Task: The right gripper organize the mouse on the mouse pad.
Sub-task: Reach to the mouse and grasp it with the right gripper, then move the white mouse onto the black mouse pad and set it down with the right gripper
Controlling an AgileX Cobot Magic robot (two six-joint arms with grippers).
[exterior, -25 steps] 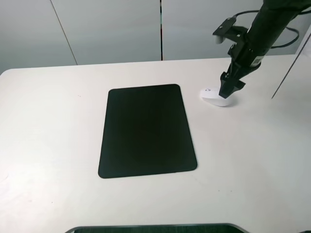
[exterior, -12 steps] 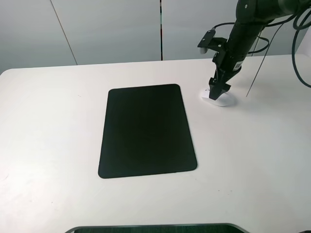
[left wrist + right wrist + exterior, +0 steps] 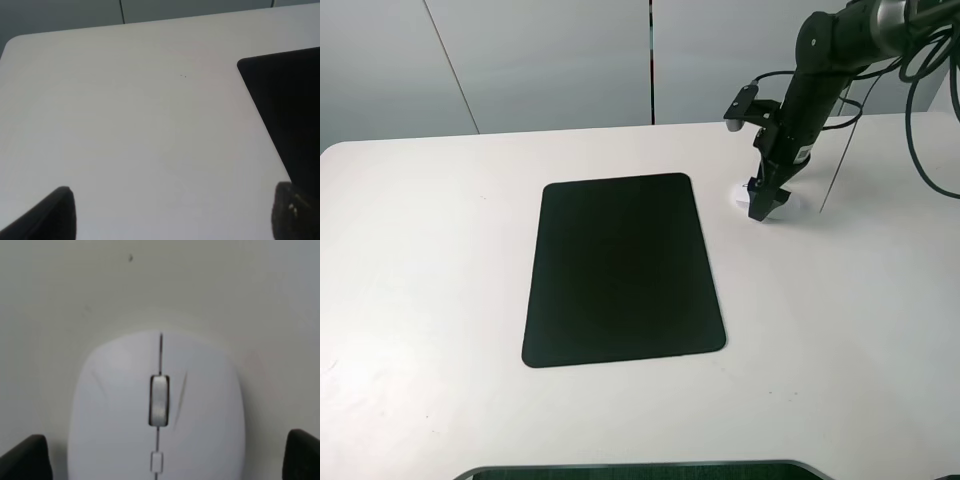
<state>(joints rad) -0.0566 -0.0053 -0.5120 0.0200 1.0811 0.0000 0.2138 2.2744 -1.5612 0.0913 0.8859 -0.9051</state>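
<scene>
The white mouse (image 3: 157,410) with a grey scroll wheel lies on the white table, right of the mouse pad (image 3: 623,268). In the high view only slivers of the mouse (image 3: 739,194) show beside my right gripper (image 3: 764,206), which points straight down onto it. In the right wrist view the right gripper (image 3: 160,462) is open: its black fingertips (image 3: 22,460) stand on either side of the mouse with gaps to its sides. My left gripper (image 3: 170,220) is open and empty over bare table near the pad's corner (image 3: 290,110). The flat black pad holds nothing.
The white table (image 3: 430,260) extends around the pad. A grey wall panel (image 3: 550,60) stands behind its far edge. Black cables (image 3: 925,90) trail from the right arm at the back right. A dark edge (image 3: 640,470) shows at the front.
My right gripper has shifted left and come down over the mouse, which it now mostly covers in the high view. The mouse and pad have stayed in place.
</scene>
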